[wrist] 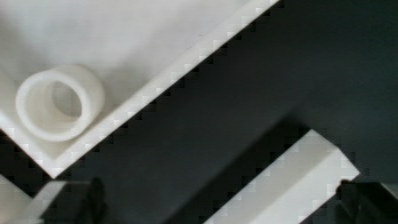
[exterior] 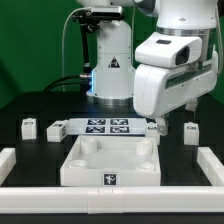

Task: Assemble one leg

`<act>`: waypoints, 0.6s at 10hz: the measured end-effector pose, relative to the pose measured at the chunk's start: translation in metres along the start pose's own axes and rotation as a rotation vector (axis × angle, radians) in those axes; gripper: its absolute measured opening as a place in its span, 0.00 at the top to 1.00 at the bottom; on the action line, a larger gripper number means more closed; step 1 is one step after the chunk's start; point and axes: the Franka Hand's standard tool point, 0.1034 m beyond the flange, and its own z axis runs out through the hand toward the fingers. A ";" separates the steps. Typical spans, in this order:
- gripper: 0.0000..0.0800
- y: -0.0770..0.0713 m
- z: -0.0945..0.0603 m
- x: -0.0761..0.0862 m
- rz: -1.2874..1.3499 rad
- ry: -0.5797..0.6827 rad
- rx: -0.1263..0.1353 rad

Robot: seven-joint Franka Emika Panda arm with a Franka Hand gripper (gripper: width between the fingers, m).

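Observation:
Four small white legs with tags lie on the black table in the exterior view: one (exterior: 28, 126) at the far left, one (exterior: 55, 130) beside it, one (exterior: 190, 132) by the gripper, one at the right. My gripper (exterior: 160, 118) hangs low over the table near the right end of the marker board (exterior: 105, 126), behind the large white panel (exterior: 110, 160). In the wrist view my gripper (wrist: 217, 205) is open with nothing between the fingers (wrist: 71, 205). Below it I see black table, the panel's corner (wrist: 125, 50) with a round socket (wrist: 57, 103), and a white strip (wrist: 302, 175). The white strip is the leg at the right.
Low white walls (exterior: 15, 165) border the work area at the left, right and front. The arm's base (exterior: 110, 70) stands behind the marker board. A small tagged leg (exterior: 153, 127) sits right by the gripper.

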 end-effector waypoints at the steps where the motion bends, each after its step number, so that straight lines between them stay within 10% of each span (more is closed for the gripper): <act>1: 0.19 -0.003 0.003 -0.005 0.054 -0.043 0.028; 6: 0.19 -0.003 0.003 -0.005 0.054 -0.043 0.028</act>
